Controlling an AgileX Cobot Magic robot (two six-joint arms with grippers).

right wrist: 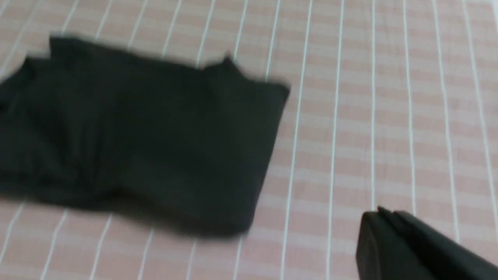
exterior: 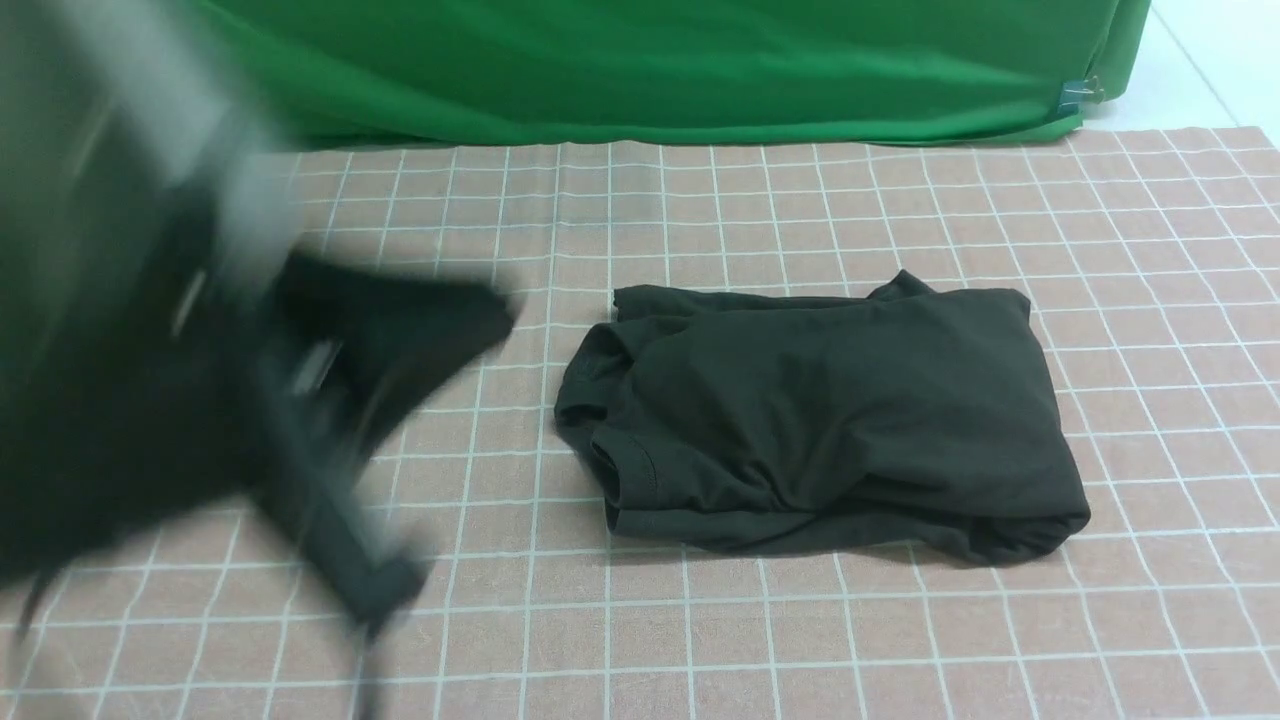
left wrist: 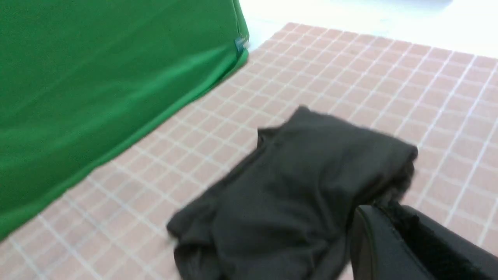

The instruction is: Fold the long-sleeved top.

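1. Though smeared by motion blur, left arm fills the near-left of the front view, with the left gripper [exterior: 385, 590] raised well above the checked cloth [exterior: 900, 640]; jaws too blurred to read here.
2. Folded already into a compact, roughly rectangular bundle: the long-sleeved top [exterior: 820, 420], lying on the cloth right of centre, nearer the middle than any edge. Still rumpled at its left end, where a stitched hem curls up; judged nearly finished, with at most some tidying left.
3. Plenty of bare cloth on all sides of the bundle: wide strips toward the front edge, the right edge and the far edge, where the green backdrop [exterior: 650, 70] drapes down. No right arm in the front view.
4. Seen from the left wrist, same long-sleeved top [left wrist: 295, 194] just ahead of the left gripper [left wrist: 385, 221], whose dark jaws sit pressed together with no fabric between them, raised clear of the bundle. Green backdrop [left wrist: 97, 97] well off to one side, open grid beyond.
5. From the right wrist, blurred long-sleeved top [right wrist: 140, 140] lying flat, well apart from the right gripper [right wrist: 373, 229], closed and empty over bare cloth. Free room all around that gripper, nothing to snag.
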